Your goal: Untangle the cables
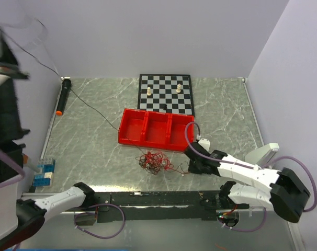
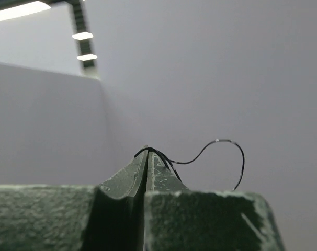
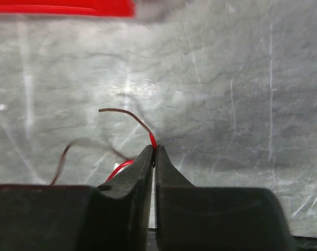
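Although each claw has a strand pinched, the untangling looks barely begun. The cables (image 1: pixel 156 162) lie as one knotted clump on the tabletop (image 1: pixel 95 157), just beside the right claw (image 3: pixel 154 149), on its side facing the left arm. The right claw is closed on a red wire (image 3: pixel 153 140) at its very tips, low over the tabletop. The left claw (image 2: pixel 147 154) is closed on a black wire (image 2: pixel 221 141), lifted high and well apart from the clump. What remains, I judge, is drawing the strands apart until none cross. Only the wrist views show those two pinches. Only the top view shows the clump itself, and a thin dark line running from the raised left arm down toward the red tray (image 1: pixel 128 135).
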Controlling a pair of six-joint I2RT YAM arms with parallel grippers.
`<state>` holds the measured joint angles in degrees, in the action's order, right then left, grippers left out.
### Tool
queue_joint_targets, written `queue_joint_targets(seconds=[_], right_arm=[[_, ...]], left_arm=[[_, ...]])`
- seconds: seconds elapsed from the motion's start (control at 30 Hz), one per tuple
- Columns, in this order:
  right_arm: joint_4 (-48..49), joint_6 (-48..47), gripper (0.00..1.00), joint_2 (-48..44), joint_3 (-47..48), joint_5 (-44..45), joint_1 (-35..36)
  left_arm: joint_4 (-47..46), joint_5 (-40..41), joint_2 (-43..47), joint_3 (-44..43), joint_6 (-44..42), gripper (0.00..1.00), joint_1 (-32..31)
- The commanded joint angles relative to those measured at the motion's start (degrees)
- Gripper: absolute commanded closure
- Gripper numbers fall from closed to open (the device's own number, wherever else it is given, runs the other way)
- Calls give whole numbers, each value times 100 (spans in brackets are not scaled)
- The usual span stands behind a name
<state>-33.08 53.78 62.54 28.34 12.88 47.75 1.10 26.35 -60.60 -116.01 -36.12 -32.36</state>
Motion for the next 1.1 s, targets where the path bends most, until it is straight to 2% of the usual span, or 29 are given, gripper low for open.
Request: queue_joint_targets(seconds=[0.0,0.03,0.1,0.27,0.3,0.4,0.53,0.63,0.7,0.77,0.9,1.07], right_arm=[[126,-499,79,-681,101,232,15],[126,-596,71,-795,145,223,15],[153,-789,64,-945,207,197,24],[354,-1237,45,-1244,251,-22,15],[546,-1412,40,-1349,225,-188,24],[1397,-2036,36,-1700,67,-829,50],[3145,-2740,32,-1781,-196,-1735,121],[4517,-3144,30,-1221,-215,-2367,261],[5081,-3355,29,-624,82,-2667,375],[5346,-3619,29,114,469,-2922,524],[5821,-3997,30,1214,1146,-2897,920],[6348,-4209,30,1866,1534,-2818,1201]], left_arm=[[1951,-928,399,1078,929,98,19],[2207,-1121,426,1254,1070,99,28],[2551,-1447,496,1667,1212,99,28],[2526,-1756,628,2196,1353,99,28],[2561,-1773,593,2144,1397,99,28],[2684,-1905,497,1994,1493,99,28],[2711,-1976,470,1915,1581,99,19],[2676,-1932,461,1871,1599,99,19],[2632,-1897,461,1827,1599,99,28],[2614,-1853,453,1731,1564,99,28],[2614,-1826,408,1573,1538,99,28],[2641,-1817,470,1598,1529,99,19]])
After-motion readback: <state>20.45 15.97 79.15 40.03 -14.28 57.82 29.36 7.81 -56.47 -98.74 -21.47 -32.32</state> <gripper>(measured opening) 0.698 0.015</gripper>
